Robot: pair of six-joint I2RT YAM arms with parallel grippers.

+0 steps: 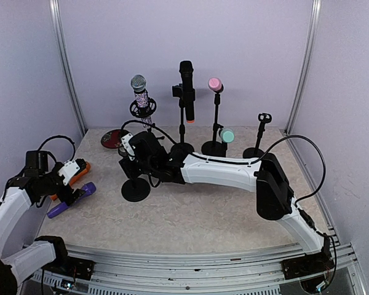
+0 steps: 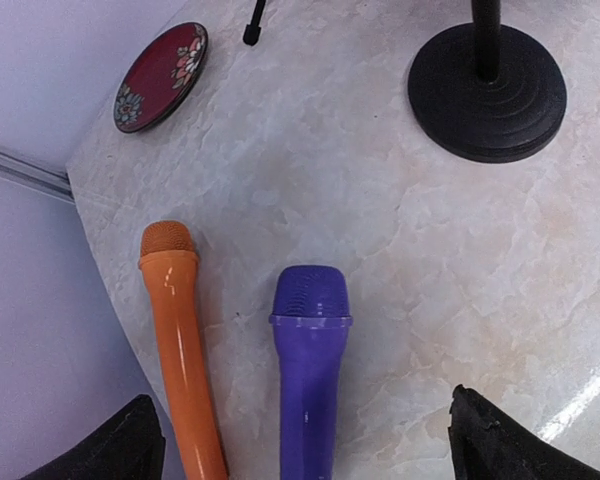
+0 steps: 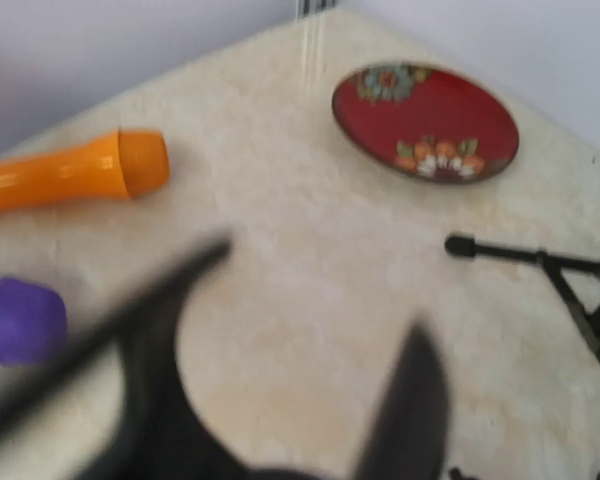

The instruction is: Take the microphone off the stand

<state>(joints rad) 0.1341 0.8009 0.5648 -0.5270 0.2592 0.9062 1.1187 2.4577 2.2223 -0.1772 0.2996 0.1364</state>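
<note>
The purple microphone lies flat on the table, off any stand, beside an orange microphone. My left gripper hovers over the purple one, open, with its fingertips wide on both sides and not touching it. From above, both microphones lie at the table's left edge under the left gripper. My right gripper reaches across to the top of a round-based black stand. In the right wrist view a blurred dark forked shape hides the fingers.
A red flowered plate lies at the back left. Behind stand a glittery microphone on a tripod, a black microphone, a pink one, a teal one and a bare stand. Walls enclose three sides.
</note>
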